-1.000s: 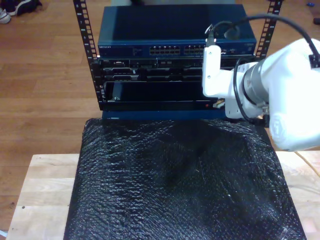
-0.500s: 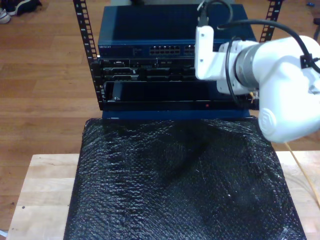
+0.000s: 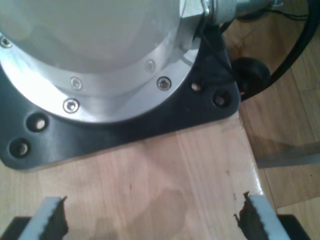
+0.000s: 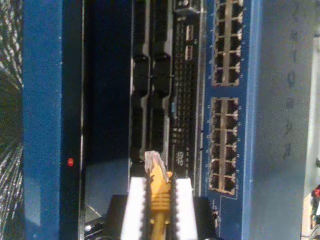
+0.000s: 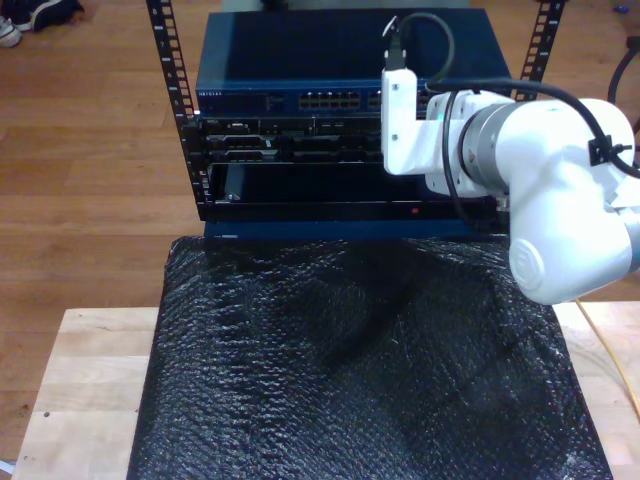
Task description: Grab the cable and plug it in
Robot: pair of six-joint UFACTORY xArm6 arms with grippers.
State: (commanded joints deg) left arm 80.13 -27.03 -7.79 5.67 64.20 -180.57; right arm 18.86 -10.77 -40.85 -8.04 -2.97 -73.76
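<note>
My second end effector (image 4: 159, 200) pinches the cable (image 4: 159, 192) behind its seemingly fragile plug; my first end effector (image 3: 150, 220) gapes wide.

My first gripper (image 3: 150, 217) hangs over a pale wooden tabletop (image 3: 165, 175), its two serrated fingertips (image 3: 52, 217) spread wide with nothing between them. Ahead, toward twelve o'clock of the jaws, a black base plate (image 3: 210, 100) carries a round silver arm base (image 3: 90, 55) with bolts.

Soft indoor light — slight blur
</note>
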